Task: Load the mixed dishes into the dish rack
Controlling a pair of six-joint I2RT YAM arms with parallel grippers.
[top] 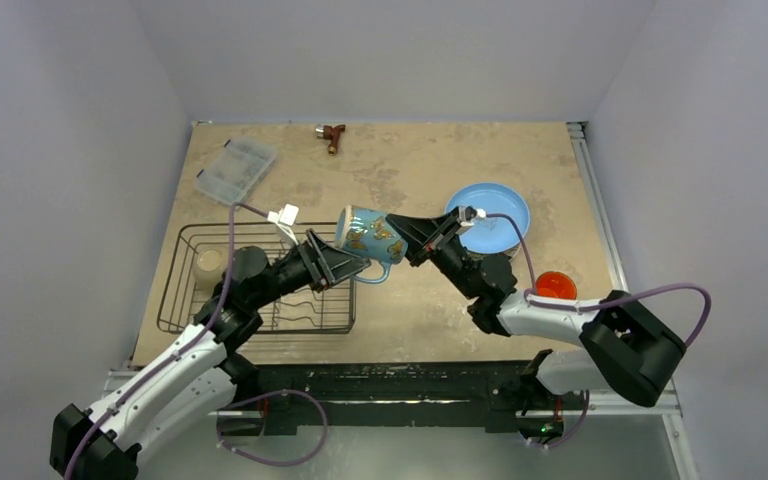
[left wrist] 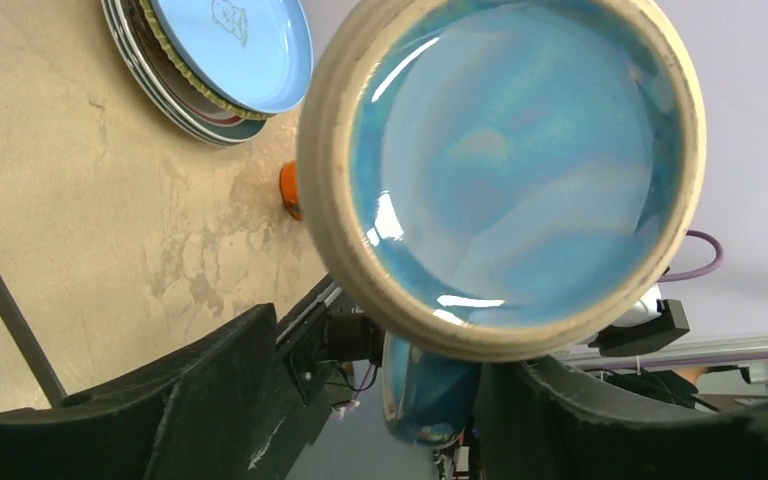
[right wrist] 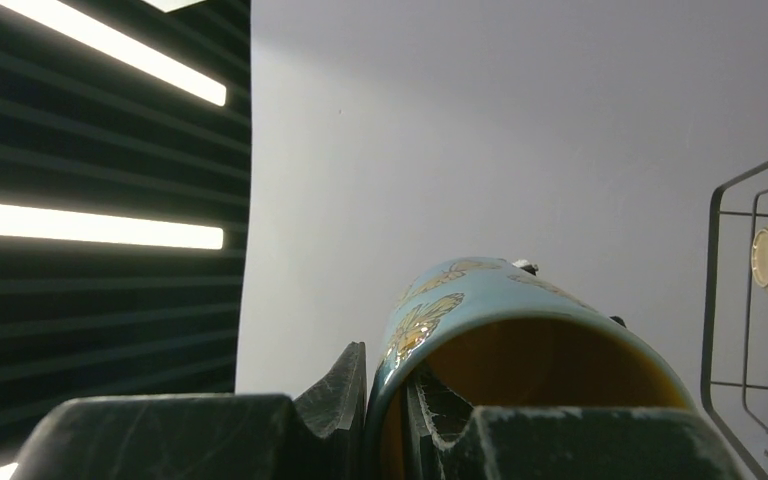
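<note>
The blue mug (top: 368, 234) with gold butterflies lies on its side in the air between my two grippers, above the right end of the dish rack (top: 182, 300). My right gripper (top: 401, 236) is shut on its rim, one finger inside and one outside (right wrist: 385, 385). My left gripper (top: 352, 266) is open at the mug's base; the handle (left wrist: 430, 390) hangs between its spread fingers, apart from them. The small white bowl (top: 208, 262) sits in the rack. The light blue plate (top: 490, 215) tops the stack over the yellow plate (left wrist: 173, 60) and green-rimmed plate (left wrist: 200, 125). The orange mug (top: 555, 285) stands beside my right arm.
A clear compartment box (top: 237, 168) lies at the back left and a small brown tool (top: 332, 135) at the back edge. The rack's wavy dividers (top: 310, 305) lie under my left arm. The table's front edge is a dark rail (top: 380, 385).
</note>
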